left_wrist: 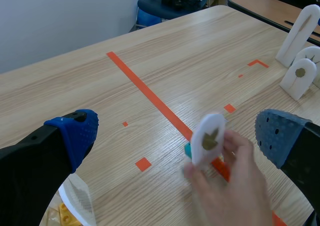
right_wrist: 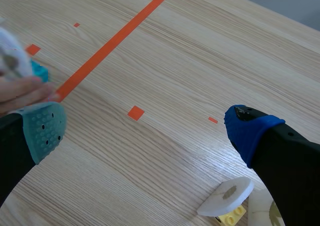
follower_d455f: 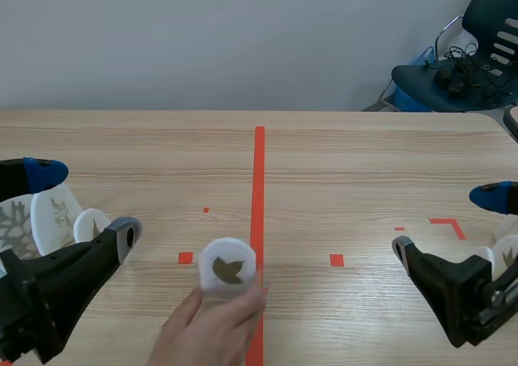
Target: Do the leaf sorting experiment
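Holding a white leaf card [follower_d455f: 227, 266] upright on the table [follower_d455f: 364, 155]: a person's hand [follower_d455f: 212, 329].
Left gripper [follower_d455f: 85, 202] and right gripper [follower_d455f: 446, 222]: fingers apart, empty.

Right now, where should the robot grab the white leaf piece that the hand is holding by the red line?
Probably its rounded top, from above. The leaf piece is upright, a thin plate on a teal base, and the hand covers its lower part, so only the top is free. Close the jaws on its two flat faces.
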